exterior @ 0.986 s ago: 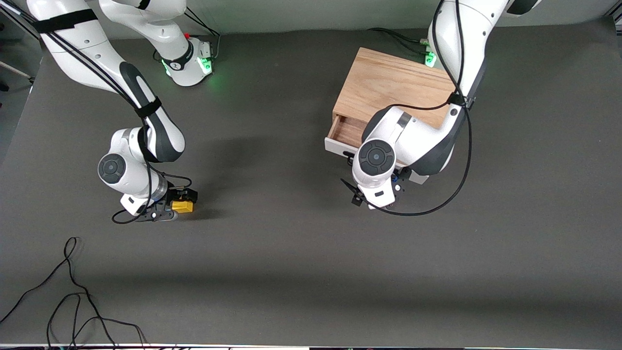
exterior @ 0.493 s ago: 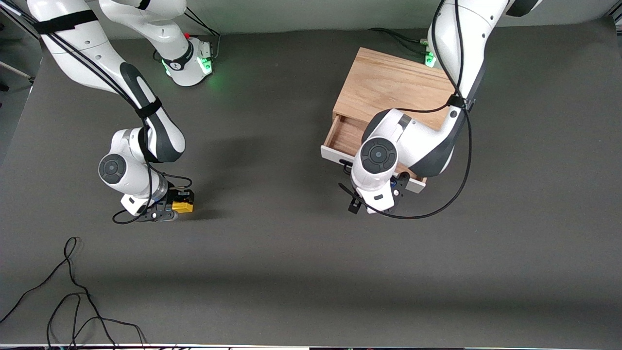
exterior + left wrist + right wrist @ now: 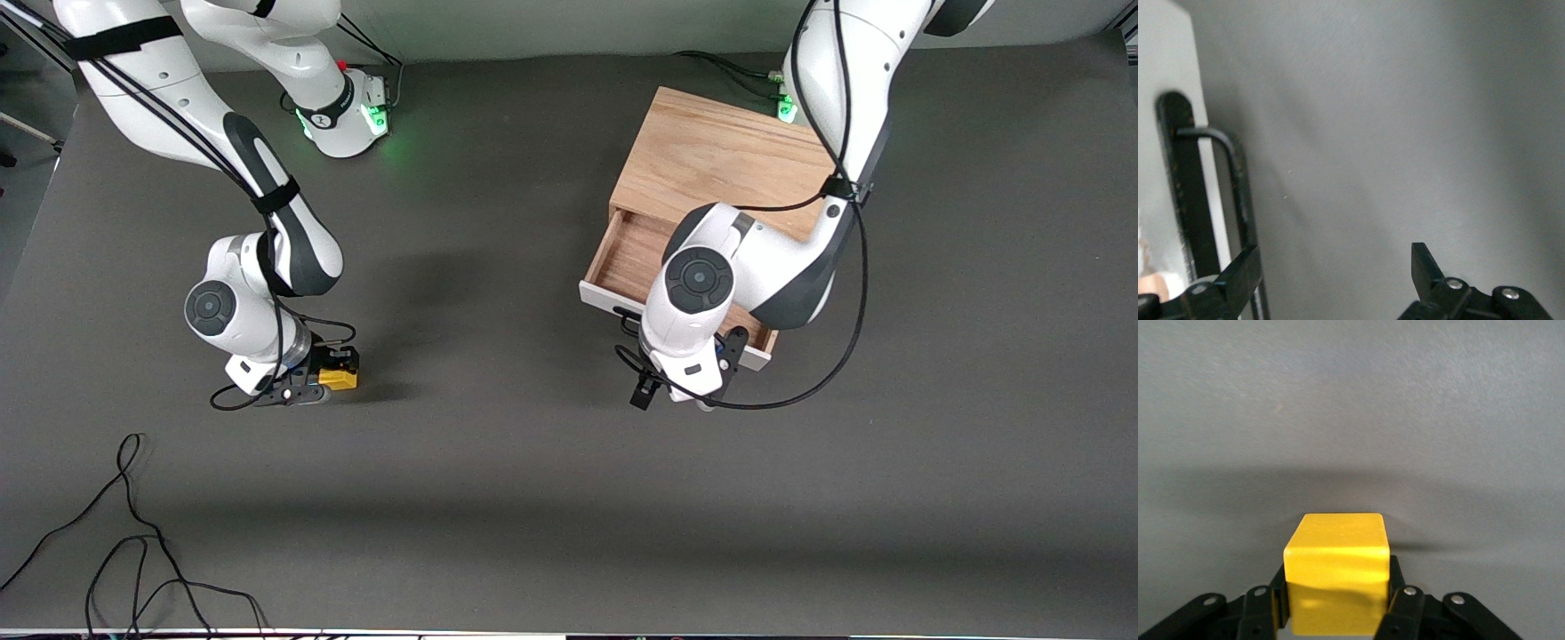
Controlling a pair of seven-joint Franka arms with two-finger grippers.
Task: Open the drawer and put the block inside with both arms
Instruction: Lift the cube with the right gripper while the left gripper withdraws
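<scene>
The light oak cabinet stands toward the left arm's end of the table. Its drawer is partly pulled out, its white front panel facing the front camera. My left gripper is just in front of that panel. In the left wrist view it is open, with one finger against the black wire handle. My right gripper is shut on the yellow block low over the table at the right arm's end. The block sits between both fingers.
Loose black cables lie near the front camera at the right arm's end. The green-lit bases stand along the edge farthest from the front camera. The left arm's forearm hangs over the open drawer.
The drawer has slid farther out of the cabinet toward the front camera, and my left gripper has moved with its front panel. My right gripper and the block have barely shifted.
</scene>
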